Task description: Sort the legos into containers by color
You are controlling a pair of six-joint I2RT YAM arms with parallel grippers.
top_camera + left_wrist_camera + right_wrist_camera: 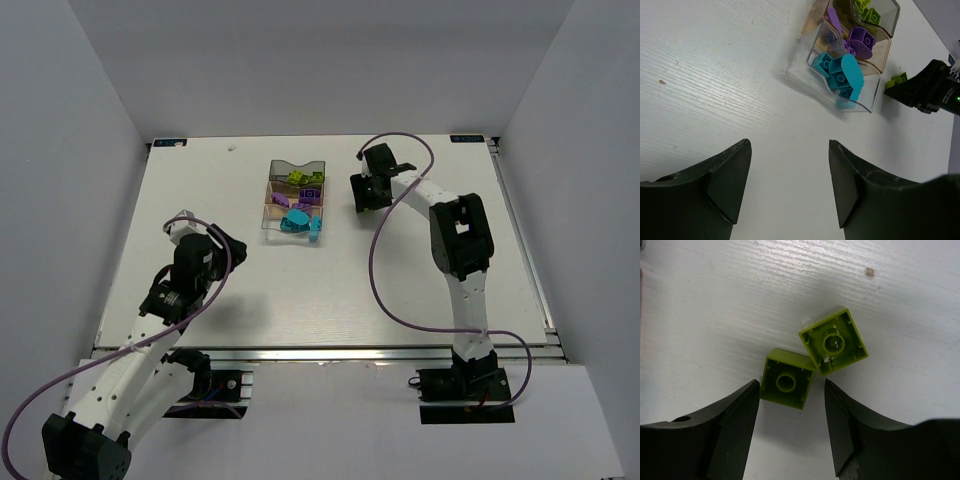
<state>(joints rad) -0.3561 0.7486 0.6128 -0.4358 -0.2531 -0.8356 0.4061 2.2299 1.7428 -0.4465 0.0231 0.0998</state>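
Three bins stand in a row at the back middle. The smoky grey bin [297,168] holds lime legos [867,11]. The amber bin [285,197] holds purple legos [861,40]. The clear bin [272,228] holds cyan legos [842,75], and one of them leans on its rim. Two lime bricks [787,381] [834,341] lie upside down on the table to the right of the bins. My right gripper [791,382] is open just above them, with the nearer brick between its fingertips. My left gripper [789,141] is open and empty over bare table, near and to the left of the bins.
The white table [400,290] is enclosed by grey walls at the left, the back and the right. The right arm's purple cable [385,250] loops over the table to the right of the bins. The right gripper [927,90] also shows in the left wrist view, beside a lime brick [897,80].
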